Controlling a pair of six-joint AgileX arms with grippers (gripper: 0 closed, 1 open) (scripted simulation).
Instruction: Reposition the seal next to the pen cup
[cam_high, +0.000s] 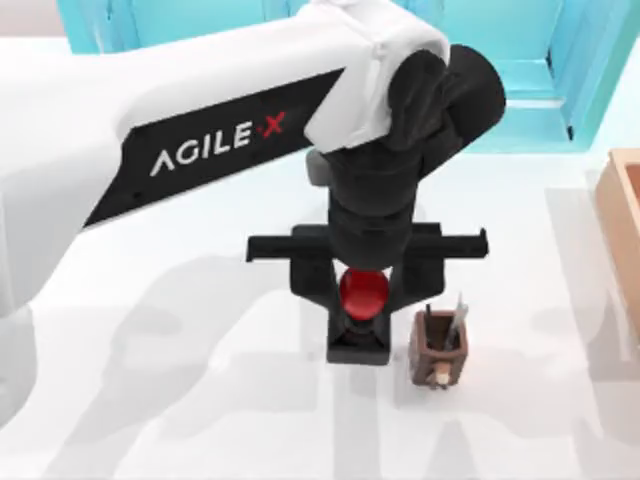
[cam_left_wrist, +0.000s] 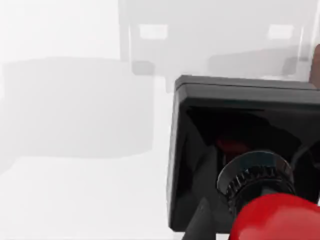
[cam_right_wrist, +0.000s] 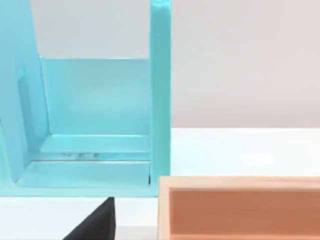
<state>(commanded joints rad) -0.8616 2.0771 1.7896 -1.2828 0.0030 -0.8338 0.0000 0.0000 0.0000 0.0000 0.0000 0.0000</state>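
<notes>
The seal (cam_high: 362, 293) has a glossy red knob over a black blocky base and stands upright on the white table. Its base sits just left of the pen cup (cam_high: 438, 352), a small brown square holder with a dark pen and a grey pen sticking out. My left arm reaches in from the left, and my left gripper (cam_high: 362, 300) points down over the seal, open. The left wrist view shows the seal (cam_left_wrist: 240, 150) very close, with the red knob at the lower corner. A dark part of my right gripper (cam_right_wrist: 95, 227) shows in the right wrist view, near the wooden box.
A larger light-wood box (cam_high: 622, 230) stands at the table's right edge, also seen close in the right wrist view (cam_right_wrist: 240, 210). A turquoise rack (cam_high: 530, 60) runs along the back, with its panels (cam_right_wrist: 95, 120) upright. Bare white table lies left of and in front of the seal.
</notes>
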